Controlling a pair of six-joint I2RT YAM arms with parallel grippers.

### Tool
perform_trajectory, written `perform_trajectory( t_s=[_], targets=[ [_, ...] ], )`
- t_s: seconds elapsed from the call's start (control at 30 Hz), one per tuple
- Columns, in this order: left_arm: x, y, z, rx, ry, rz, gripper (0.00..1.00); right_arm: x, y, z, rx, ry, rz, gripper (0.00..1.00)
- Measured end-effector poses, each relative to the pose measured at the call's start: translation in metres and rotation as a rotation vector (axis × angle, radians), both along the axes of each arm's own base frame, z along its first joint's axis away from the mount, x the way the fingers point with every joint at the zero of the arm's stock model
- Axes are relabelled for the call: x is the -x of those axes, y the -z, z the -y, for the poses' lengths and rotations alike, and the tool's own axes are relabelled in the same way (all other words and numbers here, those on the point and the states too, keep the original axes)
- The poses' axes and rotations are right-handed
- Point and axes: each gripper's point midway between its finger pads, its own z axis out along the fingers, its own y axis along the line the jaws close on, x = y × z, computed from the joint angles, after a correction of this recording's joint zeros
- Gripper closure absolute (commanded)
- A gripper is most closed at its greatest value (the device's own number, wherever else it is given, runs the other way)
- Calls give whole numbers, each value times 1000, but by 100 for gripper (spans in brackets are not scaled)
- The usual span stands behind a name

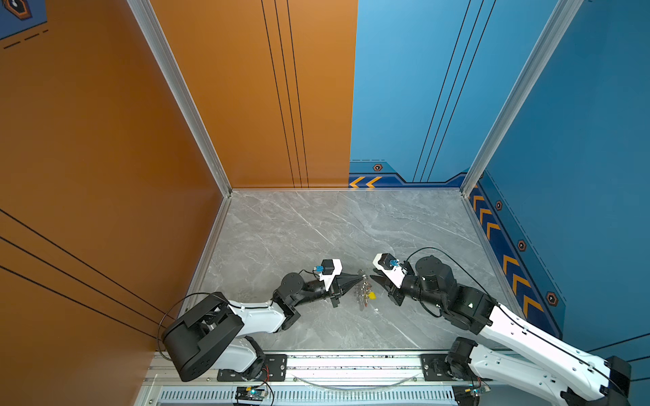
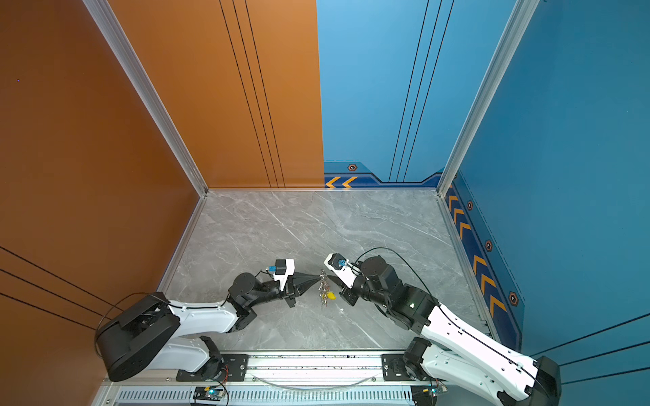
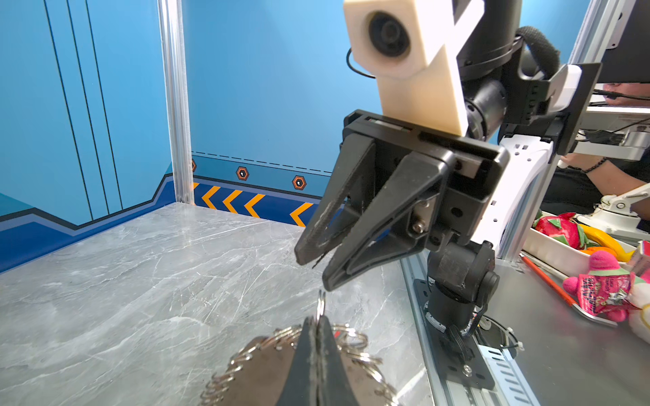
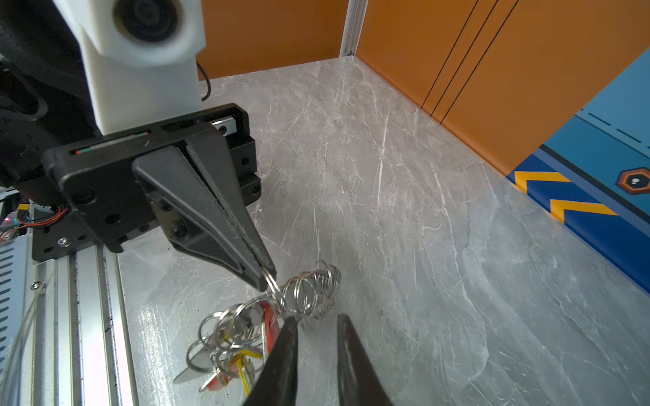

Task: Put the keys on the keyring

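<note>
Keys (image 4: 241, 362) sit bunched at the ring chain's (image 4: 311, 290) low end, nearer the right fingers (image 4: 285, 355), which stand narrowly parted just beside the chain while the left fingers (image 4: 225, 225) pinch one ring.

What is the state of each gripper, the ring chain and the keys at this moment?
left gripper: shut on one ring of the ring chain.
right gripper: open, empty, tips near the ring chain.
ring chain: held by one ring, rest bunched.
keys: bunched among the rings, not gripped.
</note>
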Motion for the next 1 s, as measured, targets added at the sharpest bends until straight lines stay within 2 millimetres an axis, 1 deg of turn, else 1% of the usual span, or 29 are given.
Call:
perform_trajectory(
  t_s=[0.13,0.23,0.47,0.7,0.83,1.0],
  targets=[
    [4,0,1,-1,21,4,100,11,1,-8,-22,-72,-34,79],
    [6,0,1,-3,37,6,100,17,0,-11,-34,-105,-51,81],
    [13,1,2,-7,72,12,100,20,2,-13,-39,-117,-72,88],
    [14,-2,2,-3,75,18,100,20,8,-14,-22,-119,-89,87],
    [14,-2,2,-2,75,18,100,20,10,-14,-18,-121,-93,91],
    [14,-1,1,-7,73,18,100,22,11,-14,-13,-124,-99,99]
  ],
)
